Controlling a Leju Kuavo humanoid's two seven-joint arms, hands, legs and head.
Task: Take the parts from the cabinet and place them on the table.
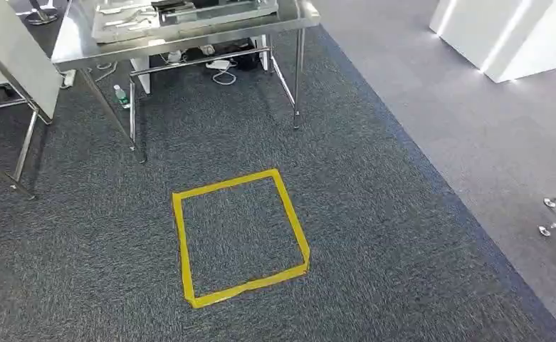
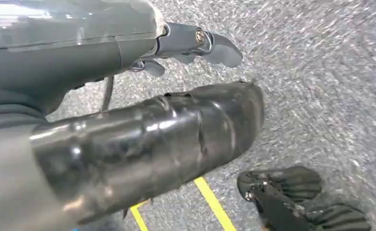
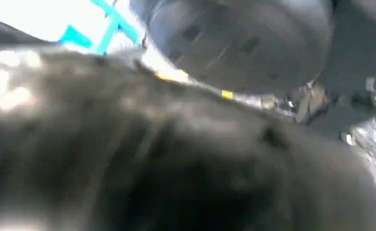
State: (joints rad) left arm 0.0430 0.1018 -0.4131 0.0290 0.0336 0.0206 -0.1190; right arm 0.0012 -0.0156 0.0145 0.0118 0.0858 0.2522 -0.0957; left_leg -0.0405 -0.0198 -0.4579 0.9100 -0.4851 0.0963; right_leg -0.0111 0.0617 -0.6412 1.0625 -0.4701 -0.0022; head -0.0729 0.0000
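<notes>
The steel table (image 1: 189, 32) stands far ahead, beyond the tape square (image 1: 239, 239). Left hand (image 2: 142, 144) hangs over the carpet, grip unreadable; right hand's state cannot be told either. Parts and cabinet in view. Advise squaring up on the tape.

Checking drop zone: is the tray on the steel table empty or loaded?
Loaded: the tray on the table holds flat metal parts; count cannot tell.

A lab or test hall: grey carpet floor (image 1: 374, 235) with a yellow tape square (image 1: 239, 235) at centre, a steel table (image 1: 75, 43) at upper left, loose cables (image 1: 221, 71) beneath.
</notes>
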